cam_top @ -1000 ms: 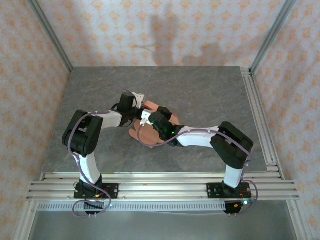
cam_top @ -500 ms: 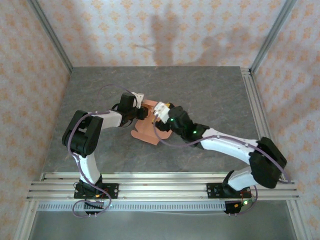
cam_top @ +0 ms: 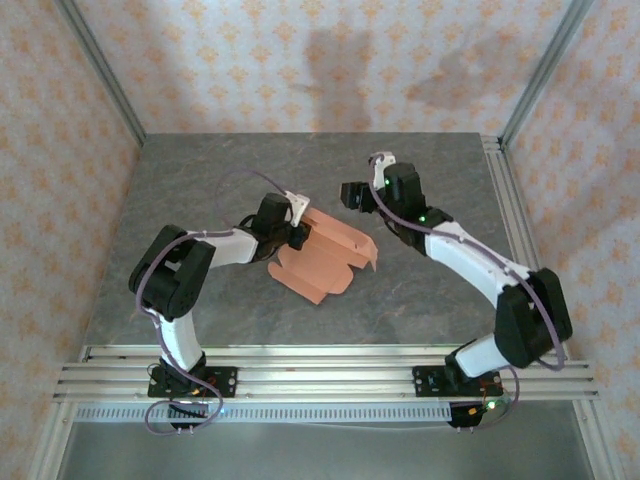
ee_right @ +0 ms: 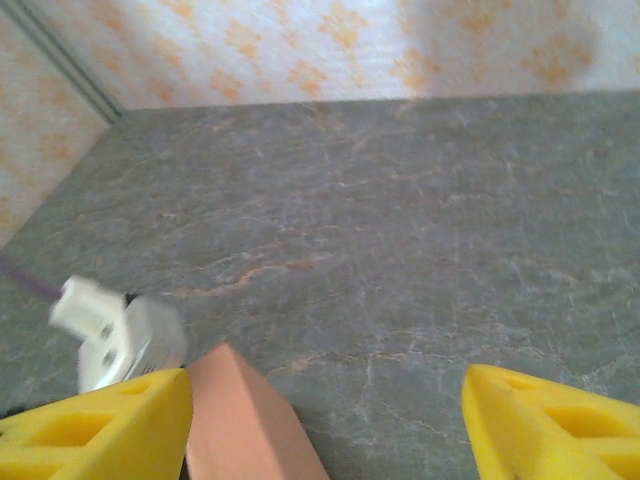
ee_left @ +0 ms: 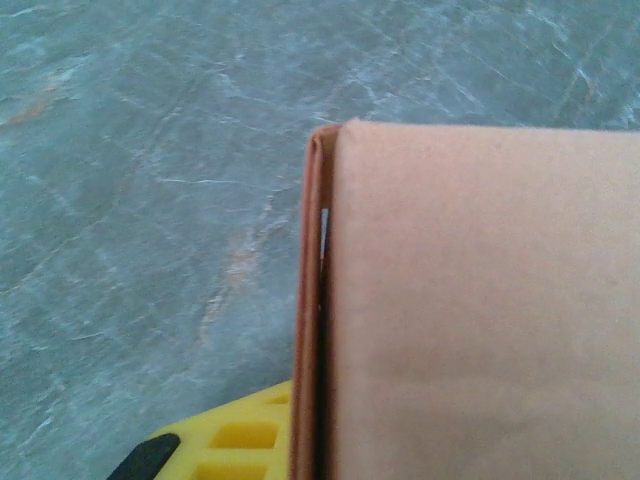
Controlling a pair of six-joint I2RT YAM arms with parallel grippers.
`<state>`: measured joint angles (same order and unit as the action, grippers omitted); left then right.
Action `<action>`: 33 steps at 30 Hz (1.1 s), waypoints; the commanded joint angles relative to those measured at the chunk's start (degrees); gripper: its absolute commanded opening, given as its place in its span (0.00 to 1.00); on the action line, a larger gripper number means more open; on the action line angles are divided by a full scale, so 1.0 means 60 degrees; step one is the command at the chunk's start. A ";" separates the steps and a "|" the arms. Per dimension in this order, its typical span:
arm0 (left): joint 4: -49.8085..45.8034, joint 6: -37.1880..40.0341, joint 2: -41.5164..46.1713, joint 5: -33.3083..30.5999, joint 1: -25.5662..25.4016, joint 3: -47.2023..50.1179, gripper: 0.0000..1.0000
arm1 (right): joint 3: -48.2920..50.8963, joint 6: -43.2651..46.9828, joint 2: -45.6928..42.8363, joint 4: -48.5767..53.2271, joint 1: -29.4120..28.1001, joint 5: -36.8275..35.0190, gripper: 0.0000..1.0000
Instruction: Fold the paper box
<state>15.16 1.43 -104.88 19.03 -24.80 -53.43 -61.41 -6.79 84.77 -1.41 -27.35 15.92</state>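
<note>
1. My left claw (cam_top: 296,230) was almost closed, pinching the left wall of the paper box (cam_top: 328,258), I think to steady it on the table (cam_top: 430,295).
2. My right claw (cam_top: 352,194) hung wide open and empty, apart from it.

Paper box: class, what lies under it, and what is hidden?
The grey table lies under the paper box. In the left wrist view, one yellow finger of the left pincer runs beneath its folded edge; card covers the finger's remainder.

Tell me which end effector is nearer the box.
Left. The left end effector grips the box at its far-left edge; the right end effector hangs open, apart, beyond the box's far side.
</note>
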 commanded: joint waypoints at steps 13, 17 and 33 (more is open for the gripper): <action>0.0302 0.0744 0.0034 0.0313 -0.0307 0.0056 0.16 | -0.0848 -0.1215 0.2657 0.0567 0.0369 0.3957 0.61; 0.0285 0.0578 -0.0082 0.0461 -0.0317 -0.0005 0.16 | -0.0935 -0.1537 0.3199 0.0171 0.0356 0.4590 0.61; 0.0914 -0.0305 -0.0690 0.0254 -0.0350 -0.0048 0.26 | -0.0560 -0.0989 0.3457 0.1124 0.0357 0.4110 0.59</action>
<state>17.87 1.32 -108.18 20.53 -26.26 -53.43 -66.11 -14.50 105.16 1.26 -25.06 43.31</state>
